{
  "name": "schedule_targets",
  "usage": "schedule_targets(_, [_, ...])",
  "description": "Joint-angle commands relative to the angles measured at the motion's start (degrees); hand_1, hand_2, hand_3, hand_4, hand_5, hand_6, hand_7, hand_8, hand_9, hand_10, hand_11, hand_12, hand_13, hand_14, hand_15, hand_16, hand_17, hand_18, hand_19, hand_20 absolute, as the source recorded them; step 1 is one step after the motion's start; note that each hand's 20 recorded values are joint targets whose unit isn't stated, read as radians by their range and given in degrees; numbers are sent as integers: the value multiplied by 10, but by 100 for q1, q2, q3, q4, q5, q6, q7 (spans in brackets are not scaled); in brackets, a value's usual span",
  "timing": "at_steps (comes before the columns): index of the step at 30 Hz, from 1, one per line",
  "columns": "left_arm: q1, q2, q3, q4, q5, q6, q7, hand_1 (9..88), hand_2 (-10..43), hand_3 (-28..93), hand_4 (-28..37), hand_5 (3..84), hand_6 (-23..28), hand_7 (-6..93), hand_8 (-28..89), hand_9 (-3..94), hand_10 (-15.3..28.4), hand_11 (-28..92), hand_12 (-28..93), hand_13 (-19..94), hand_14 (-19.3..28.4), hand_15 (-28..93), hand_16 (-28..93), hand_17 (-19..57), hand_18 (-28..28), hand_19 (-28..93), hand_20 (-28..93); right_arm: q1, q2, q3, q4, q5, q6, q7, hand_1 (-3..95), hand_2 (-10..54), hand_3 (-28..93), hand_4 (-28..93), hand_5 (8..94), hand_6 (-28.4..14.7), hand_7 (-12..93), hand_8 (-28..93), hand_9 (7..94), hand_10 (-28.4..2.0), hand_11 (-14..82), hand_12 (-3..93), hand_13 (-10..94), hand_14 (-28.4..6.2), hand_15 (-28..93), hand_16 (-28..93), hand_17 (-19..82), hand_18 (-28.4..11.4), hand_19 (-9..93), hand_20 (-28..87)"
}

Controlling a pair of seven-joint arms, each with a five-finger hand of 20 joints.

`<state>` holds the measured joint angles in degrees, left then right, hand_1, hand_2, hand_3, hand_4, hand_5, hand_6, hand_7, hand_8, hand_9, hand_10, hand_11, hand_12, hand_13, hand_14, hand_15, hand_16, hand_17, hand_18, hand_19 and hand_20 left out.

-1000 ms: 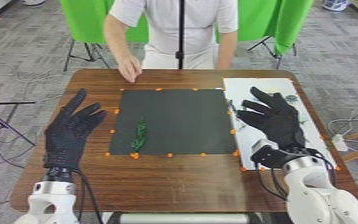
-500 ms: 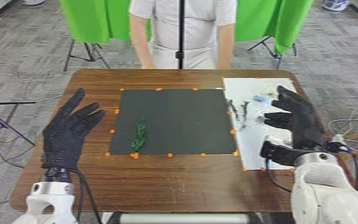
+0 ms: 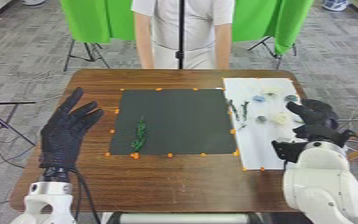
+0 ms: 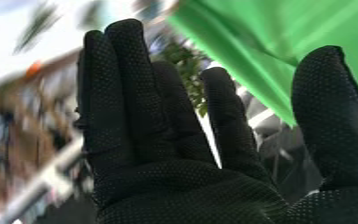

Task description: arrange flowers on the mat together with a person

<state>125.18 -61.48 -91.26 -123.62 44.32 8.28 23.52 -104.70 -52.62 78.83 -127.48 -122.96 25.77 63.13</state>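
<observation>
Blocking white sheet (image 3: 260,142) partly: R hand (image 3: 316,120), open; prob. blooms (image 3: 279,119) nearby; L hand (image 3: 62,137) open; sprig (image 3: 140,135) on mat (image 3: 186,117)

2 smooth white arms (image 3: 321,175) — black cables (image 3: 86,192) alongside — end in dotted black gloves (image 3: 62,140).

On the brown wooden table (image 3: 184,192), a leafy green sprig (image 3: 141,134) lies at eight o'clock on the dark square mat (image 3: 180,115). At the mat's three o'clock, a white rectangular sheet (image 3: 264,147) bears a round light-blue flower (image 3: 259,99) near twelve.
</observation>
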Motion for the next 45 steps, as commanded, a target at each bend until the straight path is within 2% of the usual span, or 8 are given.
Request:
schedule_targets(1, [18, 16, -13, 3, -19, 17, 38, 207, 104, 718, -283, 324, 62, 112, -88, 348, 194, 252, 106, 277, 251, 464, -82, -48, 279, 637, -115, 51, 49, -17, 347, -1865, -1164, 1367, 295, 6, 681, -201, 451, -39, 116, -112, 476, -202, 128, 134, 565, -191, 547, 69, 379, -235, 907, -137])
schedule_targets(8, [48, 23, -21, -24, -45, 56, 55, 209, 103, 721, -283, 324, 63, 113, -88, 349, 194, 253, 107, 277, 251, 464, -82, -48, 279, 639, -118, 23, -60, 115, 617, -1691, -1929, 1496, 332, -16, 676, -198, 479, -50, 112, -111, 520, -203, 141, 135, 599, -187, 553, 74, 391, -234, 923, -170])
schedule_targets(19, [31, 82, 22, -29, -82, 99, 111, 211, 103, 722, -283, 326, 64, 114, -88, 350, 194, 255, 107, 279, 251, 464, -82, -48, 279, 640, -122, 147, -280, 11, 990, -1303, -2371, 1452, 357, -18, 671, -198, 519, -49, 119, -115, 559, -199, 156, 138, 615, -181, 551, 79, 374, -240, 905, -193])
schedule_targets(32, [53, 83, -5, -41, -91, 97, 118, 212, 102, 723, -283, 327, 66, 114, -88, 350, 195, 254, 107, 279, 251, 465, -82, -48, 279, 639, -123, 289, -412, -173, 1396, -951, -2933, 1424, 402, -28, 700, -198, 543, -47, 125, -119, 586, -194, 169, 139, 610, -173, 547, 84, 345, -242, 902, -193])
schedule_targets(36, [59, 108, 10, -51, -94, 136, 141, 214, 103, 724, -283, 327, 66, 114, -88, 350, 195, 254, 107, 279, 251, 466, -82, -48, 279, 639, -123, 475, -422, -457, 1654, -1427, -2896, 1670, 444, -41, 695, -221, 606, -33, 151, -131, 650, -176, 195, 141, 631, -155, 538, 84, 337, -241, 889, -172])
schedule_targets(37, [42, 90, 11, -37, -93, 93, 119, 217, 103, 725, -282, 327, 66, 114, -88, 350, 195, 254, 107, 279, 251, 465, -82, -48, 279, 640, -123, 465, -363, -530, 1681, -1604, -2815, 1743, 465, -48, 679, -231, 643, -33, 164, -107, 688, -172, 206, 147, 651, -146, 532, 90, 336, -240, 881, -158])
schedule_targets(40, [46, 85, -8, -41, -74, 97, 109, 219, 102, 727, -282, 327, 66, 115, -88, 350, 195, 254, 107, 279, 251, 465, -82, -48, 279, 641, -123, 506, -324, -591, 1748, -1756, -2704, 1723, 549, -70, 602, -241, 755, -28, 198, -41, 788, -148, 244, 168, 715, -120, 536, 116, 328, -237, 880, -96])
schedule_targets(45, [48, 95, 1, -42, -96, 113, 128, 219, 102, 727, -283, 327, 66, 115, -88, 350, 195, 254, 107, 279, 251, 465, -82, -48, 280, 641, -124, 574, -231, -683, 1844, -2050, -2548, 1764, 584, -82, 605, -268, 815, -10, 218, -17, 858, -123, 253, 241, 770, -90, 565, 152, 331, -231, 896, -66])
